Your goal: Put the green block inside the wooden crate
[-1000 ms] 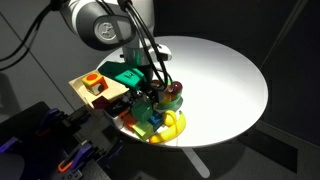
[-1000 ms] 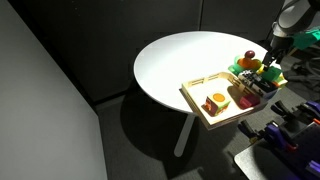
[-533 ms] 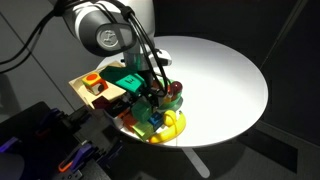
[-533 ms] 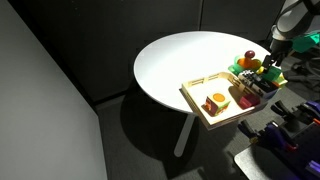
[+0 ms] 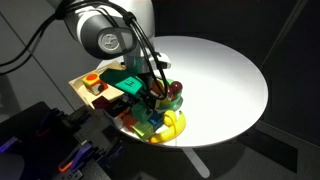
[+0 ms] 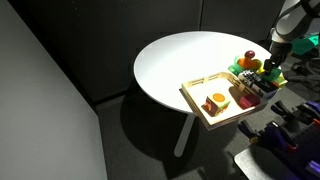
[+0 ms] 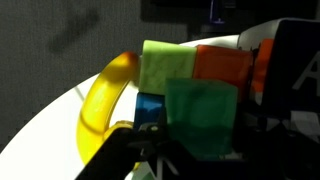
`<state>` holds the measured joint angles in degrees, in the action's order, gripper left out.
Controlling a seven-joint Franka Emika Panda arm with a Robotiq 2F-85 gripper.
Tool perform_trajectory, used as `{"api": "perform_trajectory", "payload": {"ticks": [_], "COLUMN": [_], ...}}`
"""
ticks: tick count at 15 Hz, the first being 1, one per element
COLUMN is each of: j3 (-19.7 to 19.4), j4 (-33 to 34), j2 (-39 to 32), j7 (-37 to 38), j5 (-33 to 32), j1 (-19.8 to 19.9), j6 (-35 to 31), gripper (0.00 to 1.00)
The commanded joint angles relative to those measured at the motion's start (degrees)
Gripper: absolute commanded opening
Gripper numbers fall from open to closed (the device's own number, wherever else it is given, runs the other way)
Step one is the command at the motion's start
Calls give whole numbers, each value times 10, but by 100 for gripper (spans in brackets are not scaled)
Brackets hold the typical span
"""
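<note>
In the wrist view a dark green block [image 7: 205, 115] fills the space between my jaws, and my gripper [image 7: 205, 142] is closing on it. A lighter green block [image 7: 165, 65], an orange block [image 7: 222, 62] and a blue block [image 7: 150, 107] crowd right behind and beside it. In both exterior views my gripper [image 5: 155, 96] [image 6: 268, 68] is down in the pile of coloured blocks, right next to the wooden crate [image 5: 84, 86] [image 6: 197, 84]. The shallow crate holds a red and orange block [image 6: 215, 100]. In the exterior views the dark green block shows at my fingertips.
A yellow curved piece [image 7: 104, 96] [image 5: 172, 128] lies beside the blocks near the edge of the round white table [image 5: 225, 70] [image 6: 175, 55]. Red fruit [image 6: 247, 57] sits behind the pile. Dark equipment [image 5: 50, 140] stands just off the table edge.
The jaws are closing on the dark green block. The arm has hardly moved over the pile.
</note>
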<state>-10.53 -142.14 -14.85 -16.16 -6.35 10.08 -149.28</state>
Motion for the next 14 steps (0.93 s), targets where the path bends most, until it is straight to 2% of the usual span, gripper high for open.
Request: {"api": "perform_trajectory", "payload": {"ticks": [1,14], "j3": [1,12], "j4": [-2,-24], "j2": [16,73], "j7": [16,76], "j5": [-24,-77], "j1": [-3,-45], "j6": [19,62], "gripper": [29,28]}}
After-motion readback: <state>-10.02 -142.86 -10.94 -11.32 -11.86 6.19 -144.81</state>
